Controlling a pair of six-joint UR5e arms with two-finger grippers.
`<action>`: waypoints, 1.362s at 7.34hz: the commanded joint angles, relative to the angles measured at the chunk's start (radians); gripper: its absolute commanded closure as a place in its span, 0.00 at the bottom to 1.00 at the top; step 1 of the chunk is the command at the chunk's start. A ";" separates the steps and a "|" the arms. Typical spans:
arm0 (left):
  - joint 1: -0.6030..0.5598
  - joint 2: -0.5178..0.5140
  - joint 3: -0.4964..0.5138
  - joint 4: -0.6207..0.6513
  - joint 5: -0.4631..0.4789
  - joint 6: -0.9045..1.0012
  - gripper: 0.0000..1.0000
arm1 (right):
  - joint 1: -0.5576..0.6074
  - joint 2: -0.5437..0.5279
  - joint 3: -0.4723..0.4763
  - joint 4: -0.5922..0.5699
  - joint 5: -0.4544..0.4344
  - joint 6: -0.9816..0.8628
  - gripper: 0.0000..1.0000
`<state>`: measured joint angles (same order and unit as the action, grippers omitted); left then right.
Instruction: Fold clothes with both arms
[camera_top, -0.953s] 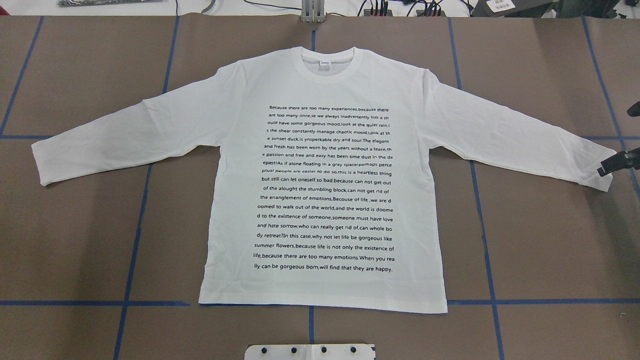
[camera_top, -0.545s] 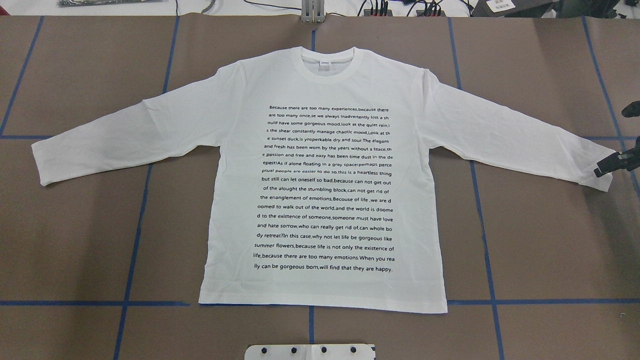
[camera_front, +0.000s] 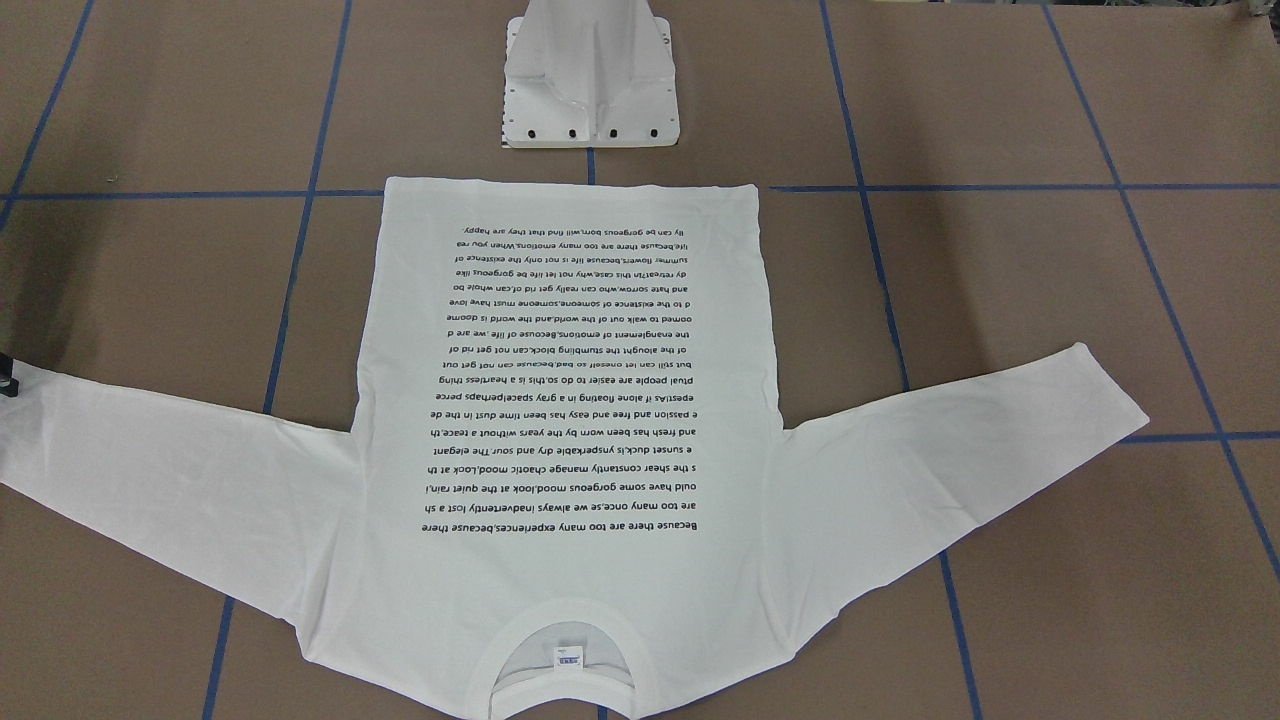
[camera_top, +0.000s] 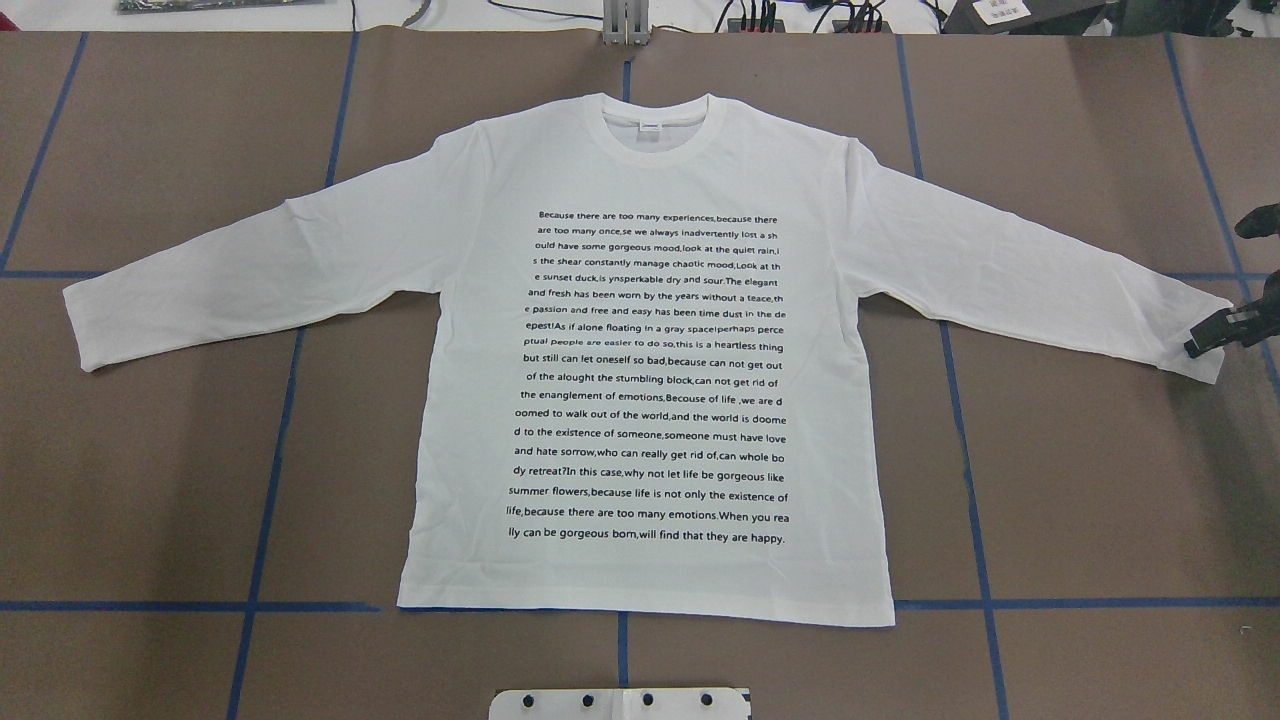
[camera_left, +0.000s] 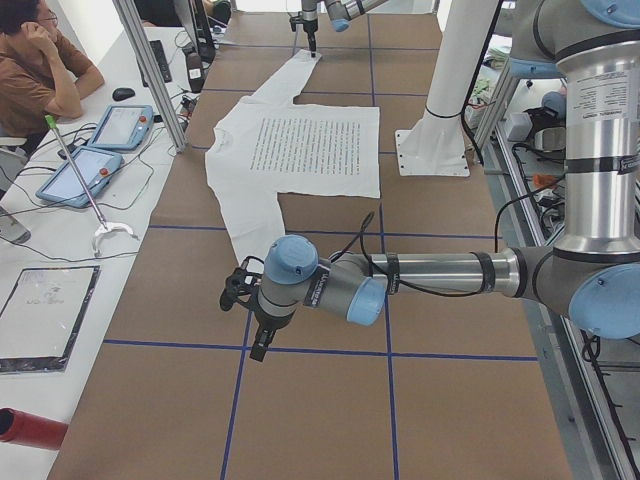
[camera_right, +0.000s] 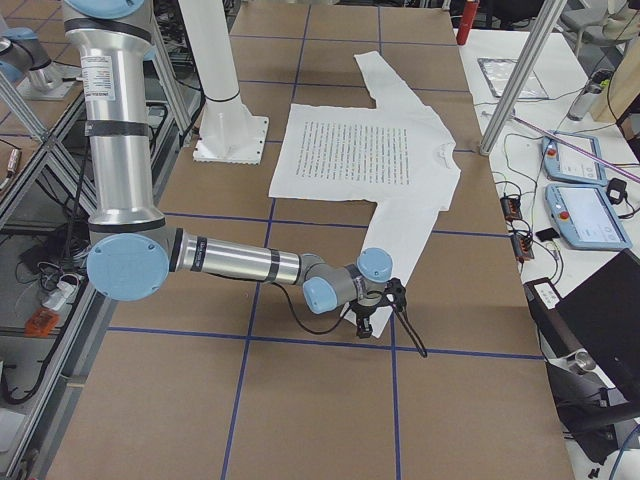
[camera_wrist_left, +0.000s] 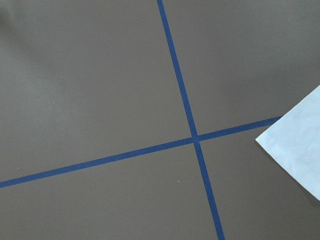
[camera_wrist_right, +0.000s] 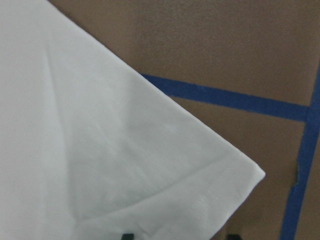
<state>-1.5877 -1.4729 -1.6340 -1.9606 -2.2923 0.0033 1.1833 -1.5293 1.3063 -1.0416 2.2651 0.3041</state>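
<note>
The white long-sleeved T-shirt (camera_top: 650, 380) lies flat and spread out, black text up, collar toward the far side. My right gripper (camera_top: 1195, 345) is low over the cuff of the sleeve on the overhead view's right. In the right wrist view its fingertips (camera_wrist_right: 127, 236) stand apart at the bottom edge, open, with the cuff corner (camera_wrist_right: 220, 170) just ahead. My left gripper (camera_left: 258, 350) hangs above bare table beyond the other cuff (camera_top: 85, 325); it is open. The left wrist view shows only that cuff's corner (camera_wrist_left: 295, 145).
The white pedestal base (camera_front: 590, 90) stands just in front of the shirt's hem. Blue tape lines (camera_top: 270, 450) cross the brown table. A side bench with tablets (camera_left: 95, 150) and a seated person (camera_left: 40, 60) runs along the far edge.
My right gripper has crept a little leftward onto the sleeve's end. The shirt has not moved.
</note>
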 joint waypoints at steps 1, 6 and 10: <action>0.000 -0.003 -0.003 0.000 -0.001 -0.002 0.00 | -0.001 0.006 -0.001 0.000 0.001 -0.002 0.67; 0.000 -0.003 -0.003 0.000 -0.001 -0.005 0.00 | 0.024 0.034 0.072 0.002 0.086 -0.002 1.00; 0.000 -0.006 -0.004 0.000 -0.001 -0.005 0.00 | 0.108 0.157 0.203 -0.008 0.379 0.124 1.00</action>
<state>-1.5876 -1.4781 -1.6382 -1.9604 -2.2933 -0.0015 1.2704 -1.4382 1.4795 -1.0464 2.5495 0.3402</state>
